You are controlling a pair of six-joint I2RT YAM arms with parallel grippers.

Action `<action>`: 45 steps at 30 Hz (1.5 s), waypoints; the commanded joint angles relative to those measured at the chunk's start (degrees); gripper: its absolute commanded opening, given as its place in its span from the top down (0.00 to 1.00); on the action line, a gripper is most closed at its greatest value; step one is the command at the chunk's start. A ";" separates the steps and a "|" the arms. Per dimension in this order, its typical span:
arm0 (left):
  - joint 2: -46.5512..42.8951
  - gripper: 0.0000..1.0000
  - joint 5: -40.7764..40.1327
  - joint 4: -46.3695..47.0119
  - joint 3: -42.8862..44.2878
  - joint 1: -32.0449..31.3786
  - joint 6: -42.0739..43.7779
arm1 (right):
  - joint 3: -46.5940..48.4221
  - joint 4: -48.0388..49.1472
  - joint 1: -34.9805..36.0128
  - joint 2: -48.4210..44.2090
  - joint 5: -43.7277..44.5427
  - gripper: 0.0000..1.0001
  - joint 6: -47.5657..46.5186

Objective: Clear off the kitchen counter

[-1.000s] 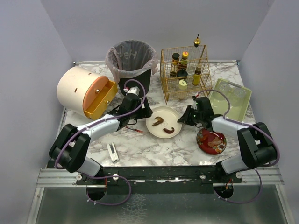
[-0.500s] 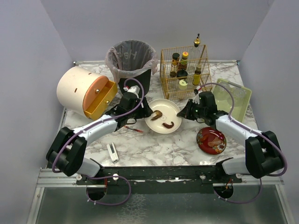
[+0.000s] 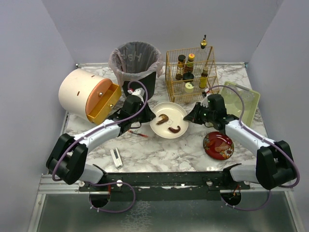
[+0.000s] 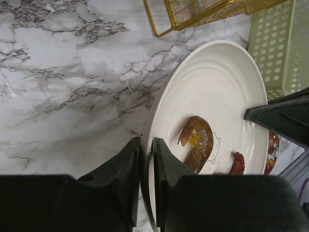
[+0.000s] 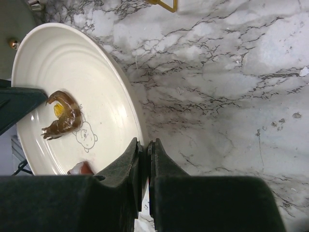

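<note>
bin [image 3: 135,60] behind-left of plate [image 3: 169,112] | rack [image 3: 171,77] right of bin | dish [image 3: 208,140] front-right of plate

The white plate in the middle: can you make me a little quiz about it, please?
1. True or false: only the left gripper pinches the plate.
2. What is drawn on the plate? A) a bear B) a car C) a star
3. How many food scraps lie on it?
Key: 1 false, the right gripper pinches its rim too. 2 A. 3 two.
</note>
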 commanded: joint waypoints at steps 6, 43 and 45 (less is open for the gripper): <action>-2.70 1.00 4.27 2.41 1.24 1.92 -3.43 | 3.97 -2.94 -1.00 -4.18 0.45 0.94 -0.02; 7.13 1.00 4.94 -31.25 52.02 10.95 -1.36 | 15.88 -23.49 -0.98 -16.81 25.96 0.30 -10.05; 7.86 1.00 6.04 -30.78 51.90 11.08 -1.34 | 16.35 -23.66 -0.93 -17.59 25.74 0.30 -10.06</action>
